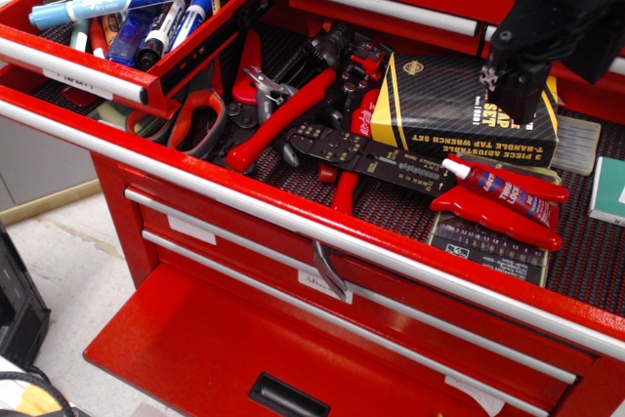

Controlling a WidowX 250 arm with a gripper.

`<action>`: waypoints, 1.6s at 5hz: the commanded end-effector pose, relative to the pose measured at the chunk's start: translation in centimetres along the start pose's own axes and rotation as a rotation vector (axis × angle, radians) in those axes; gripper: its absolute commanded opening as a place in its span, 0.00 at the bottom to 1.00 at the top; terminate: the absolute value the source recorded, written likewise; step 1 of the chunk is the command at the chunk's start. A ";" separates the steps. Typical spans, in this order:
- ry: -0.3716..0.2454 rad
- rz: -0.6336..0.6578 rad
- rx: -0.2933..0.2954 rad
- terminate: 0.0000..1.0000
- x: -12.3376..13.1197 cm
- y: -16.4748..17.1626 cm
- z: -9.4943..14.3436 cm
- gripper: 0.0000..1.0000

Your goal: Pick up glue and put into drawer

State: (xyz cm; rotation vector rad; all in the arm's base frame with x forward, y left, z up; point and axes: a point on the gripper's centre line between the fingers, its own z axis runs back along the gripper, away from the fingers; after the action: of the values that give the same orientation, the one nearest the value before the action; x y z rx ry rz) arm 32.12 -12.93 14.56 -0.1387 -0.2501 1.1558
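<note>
The glue [500,188] is a small red bottle with a white nozzle cap and a blue-and-white label. It lies on its side across the red handles of pliers [508,217], at the right of the open tool drawer [391,207] with the black liner. My black gripper [564,85] hangs above the black-and-yellow box, up and to the right of the glue and clear of it. Its jaws stand wide apart and empty; the left finger [515,85] shows clearly, while the right one is partly cut off by the frame edge.
A black-and-yellow tap wrench box [459,109] lies behind the glue. Wire strippers [366,153], red-handled pliers [288,119] and scissors [200,122] fill the drawer's left. A marker tray [137,7] sits upper left. A lower red drawer [195,339] stands open.
</note>
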 end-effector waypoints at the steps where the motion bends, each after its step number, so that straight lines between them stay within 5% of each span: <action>1: 0.030 0.189 -0.022 0.00 1.6 0.8 -1.9 1.00; 6: 0.124 0.318 -0.050 0.00 3.3 1.9 -7.9 1.00; 7: 0.130 0.340 -0.049 0.00 3.0 1.8 -8.4 0.00; 8: 0.131 0.352 -0.060 0.00 2.5 1.8 -8.5 0.00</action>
State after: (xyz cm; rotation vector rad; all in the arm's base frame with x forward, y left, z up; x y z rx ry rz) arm 33.51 -9.86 5.42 -0.2881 -0.1285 1.4771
